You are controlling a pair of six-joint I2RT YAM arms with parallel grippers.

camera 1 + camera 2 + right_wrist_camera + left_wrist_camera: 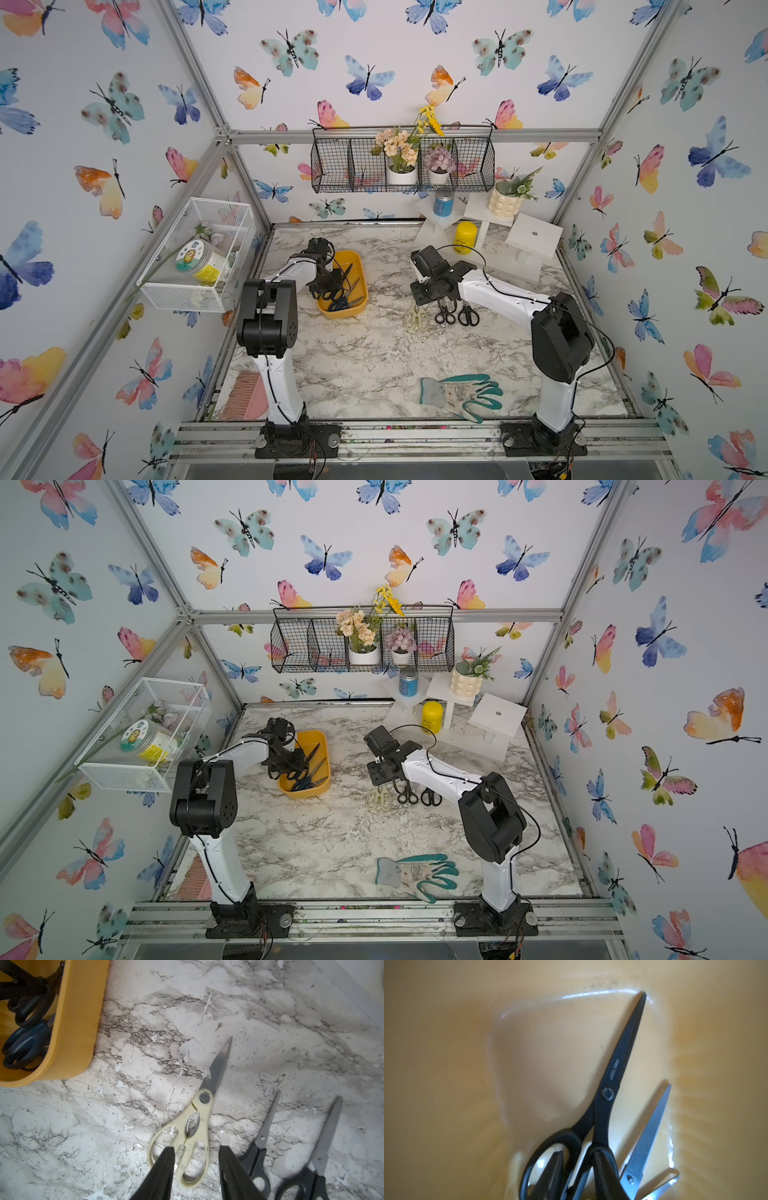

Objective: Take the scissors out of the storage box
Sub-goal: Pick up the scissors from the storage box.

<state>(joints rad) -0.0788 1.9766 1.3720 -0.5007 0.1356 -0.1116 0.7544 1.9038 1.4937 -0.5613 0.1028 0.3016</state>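
Inside the box we cannot tell our left jaws' state; right jaws spread above cream scissors on bare counter beyond its rim.

In both top views the left gripper sits in the storage box with its fingertips hidden behind its own wrist, while the black scissors have their handle loops cut off by the left wrist view's edge.

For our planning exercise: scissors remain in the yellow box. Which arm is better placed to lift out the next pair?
The left arm: its jaws are in the storage box, over the black scissors. The right arm hangs over the cream shears on the table.
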